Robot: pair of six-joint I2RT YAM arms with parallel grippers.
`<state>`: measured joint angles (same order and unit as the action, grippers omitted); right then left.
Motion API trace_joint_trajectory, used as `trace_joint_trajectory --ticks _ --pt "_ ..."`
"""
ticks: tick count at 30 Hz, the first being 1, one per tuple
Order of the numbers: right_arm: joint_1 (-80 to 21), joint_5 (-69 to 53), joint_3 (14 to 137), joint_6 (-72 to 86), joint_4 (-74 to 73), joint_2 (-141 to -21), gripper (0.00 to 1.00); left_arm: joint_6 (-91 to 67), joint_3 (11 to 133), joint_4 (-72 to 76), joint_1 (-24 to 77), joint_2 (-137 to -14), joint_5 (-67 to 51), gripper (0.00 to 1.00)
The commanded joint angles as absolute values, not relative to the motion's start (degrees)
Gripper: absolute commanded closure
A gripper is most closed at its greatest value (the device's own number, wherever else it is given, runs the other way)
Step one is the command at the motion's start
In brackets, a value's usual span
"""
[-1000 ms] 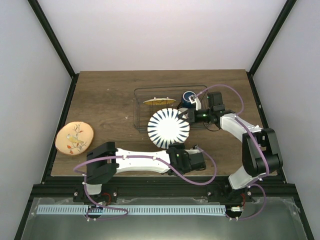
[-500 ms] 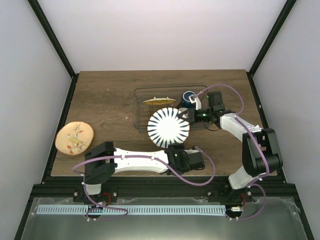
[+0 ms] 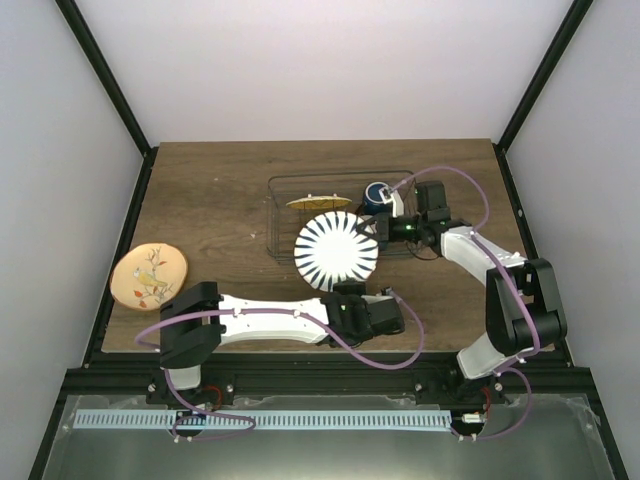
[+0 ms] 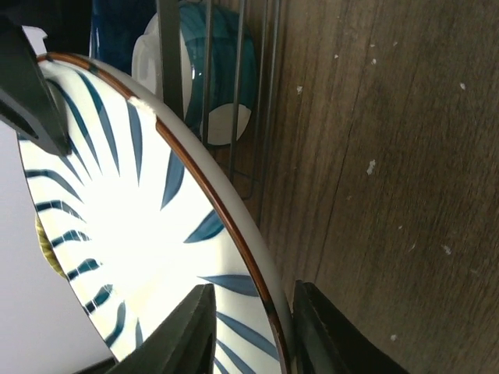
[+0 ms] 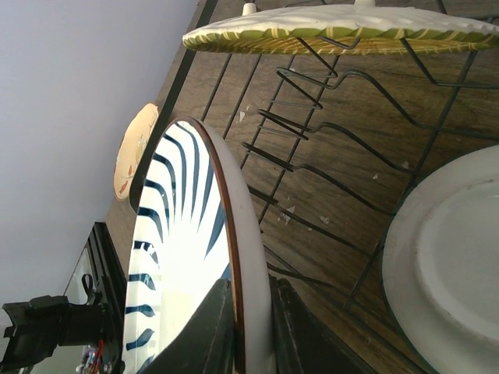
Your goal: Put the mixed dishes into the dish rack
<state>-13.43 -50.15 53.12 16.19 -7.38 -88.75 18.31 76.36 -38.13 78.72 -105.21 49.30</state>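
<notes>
At striped plate (image 3: 337,252) — left arm (image 3: 270,322) outstretched

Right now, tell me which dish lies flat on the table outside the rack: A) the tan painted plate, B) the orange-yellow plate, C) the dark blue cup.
A: the tan painted plate lies flat on the table, well to the left of the dish rack.

The striped plate (image 3: 337,252) hides the dish rack's (image 3: 290,225) near side from above; the right wrist view's edge cuts off the cream bowl (image 5: 460,257).
</notes>
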Motion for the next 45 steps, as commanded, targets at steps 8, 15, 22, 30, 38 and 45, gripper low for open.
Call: trace_joint_trajectory --ticks 8,15,22,30,38,45 --pt "-15.10 -52.14 49.74 16.94 -4.80 -90.70 0.99 14.53 77.08 -39.63 77.17 -104.14 55.47 0.35" --pt "-15.03 -52.46 50.25 16.87 -3.62 -91.46 0.99 10.64 77.87 -44.68 78.72 -102.95 49.32 0.08" --pt "-14.96 -52.23 50.53 16.07 -3.53 -91.85 0.99 9.48 80.26 -47.93 80.28 -103.67 46.67 0.00" --pt "-14.55 -51.93 51.19 15.47 -3.93 -91.02 0.99 6.06 81.93 -52.21 83.00 -104.29 43.71 0.00" --pt "-14.08 -48.72 52.07 13.32 -8.37 -86.29 0.99 -0.40 76.61 -48.27 84.66 -83.12 37.27 0.00" --pt "-13.99 -46.03 51.10 11.96 -9.86 -82.17 0.99 -9.32 75.39 -43.15 74.94 -60.00 36.20 0.00"
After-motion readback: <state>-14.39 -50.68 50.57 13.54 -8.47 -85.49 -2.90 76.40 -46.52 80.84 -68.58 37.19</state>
